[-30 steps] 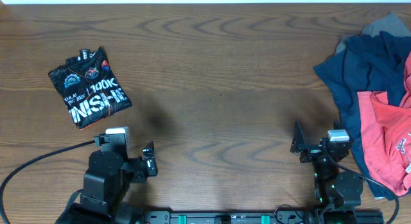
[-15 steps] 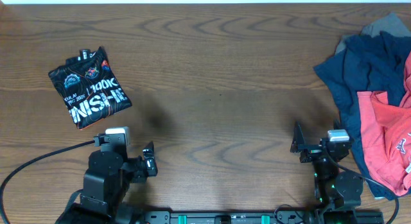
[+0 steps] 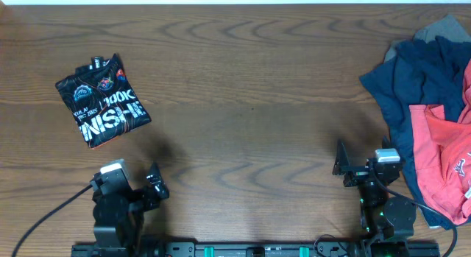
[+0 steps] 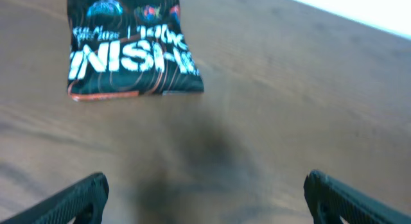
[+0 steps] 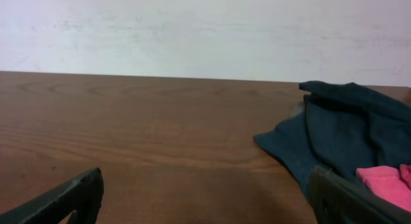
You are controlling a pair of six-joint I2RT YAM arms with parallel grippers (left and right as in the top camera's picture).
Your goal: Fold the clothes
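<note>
The folded black jersey [image 3: 103, 101] lies as a compact packet on the counter [image 3: 250, 73], lettering up, exactly where it lay a second ago. Just nearer the front edge than the jersey, the left claw [image 3: 155, 185] has drawn back and swung a little leftward. Its jaws are spread wide with nothing between them, and the wrist view shows the jersey ahead of it, well clear. Far to the right of the jersey, the right claw [image 3: 341, 161] has not stirred; it too stands spread and empty. Farthest right of the jersey sits the loose pile [image 3: 430, 117] of navy, coral and grey garments, undisturbed. My reading: the jersey is finished and let go — the next garment must come from that pile.
</note>
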